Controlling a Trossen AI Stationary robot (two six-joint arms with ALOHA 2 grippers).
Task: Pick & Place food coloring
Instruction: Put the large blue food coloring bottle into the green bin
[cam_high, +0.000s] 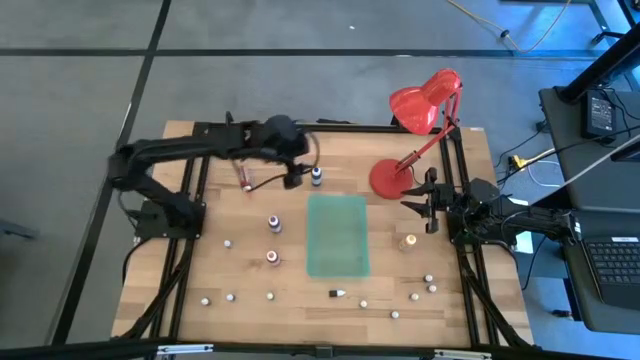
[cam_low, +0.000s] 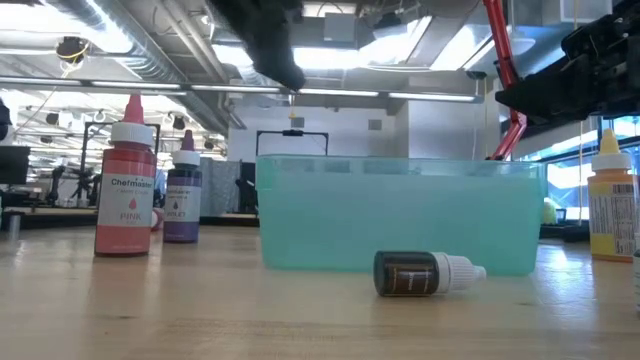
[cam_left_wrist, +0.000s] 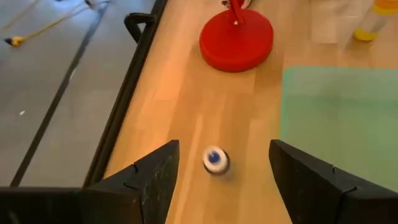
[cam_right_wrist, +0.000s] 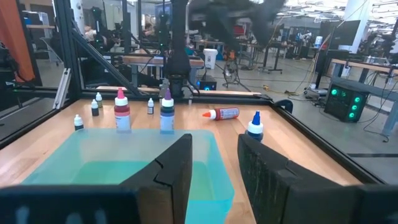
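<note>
High view: small blue-capped white plastic bottle of food coloring (cam_high: 317, 177) stands upright near the wooden tabletop's (cam_high: 250, 310) far edge, below the left gripper (cam_high: 296, 178), whose dark fingers (cam_left_wrist: 146, 180) spread wide, holding nothing. Right gripper (cam_high: 418, 200), partly open, empty, waits beside the glossy red lamp's round base (cam_high: 387, 178).

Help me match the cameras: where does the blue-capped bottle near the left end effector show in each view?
High: blue-capped bottle just beyond the green tray's far edge.
Low: not visible.
Left wrist: the bottle seen from above, framed by the open left end effector.
Right wrist: the bottle standing past the tray.
Shared landmark: the green tray.
</note>
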